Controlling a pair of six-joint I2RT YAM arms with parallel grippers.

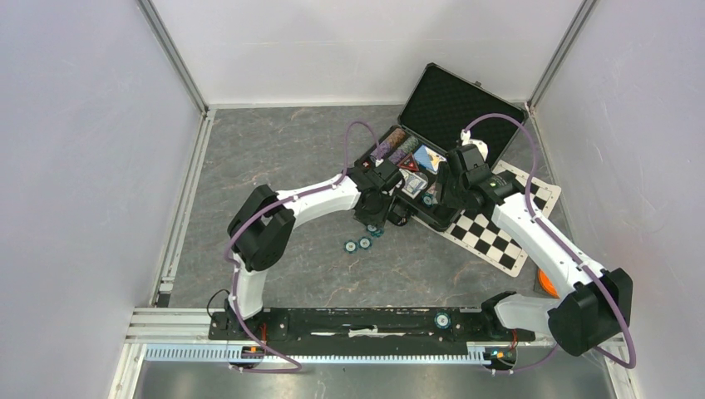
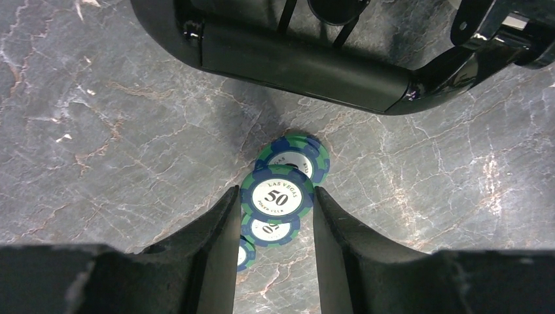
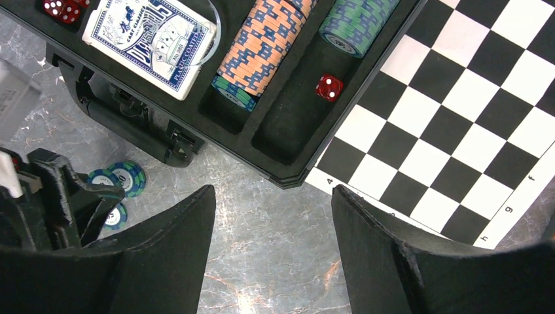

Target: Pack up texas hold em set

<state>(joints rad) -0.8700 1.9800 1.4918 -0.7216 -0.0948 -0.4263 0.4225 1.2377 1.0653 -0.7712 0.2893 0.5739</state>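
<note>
The black case lies open at the back right, its lid raised. Its foam tray holds a blue card deck, a row of orange-blue chips, teal chips and red dice. My left gripper hovers just in front of the case handle, shut on a teal "50" chip held flat between its fingers. Below it, three more teal chips lie on the table. My right gripper is open and empty above the case's near corner.
A black-and-white checkered mat lies under and to the right of the case. An orange toy sits by the right arm. One teal chip rests on the base rail. Walls close in the table on three sides.
</note>
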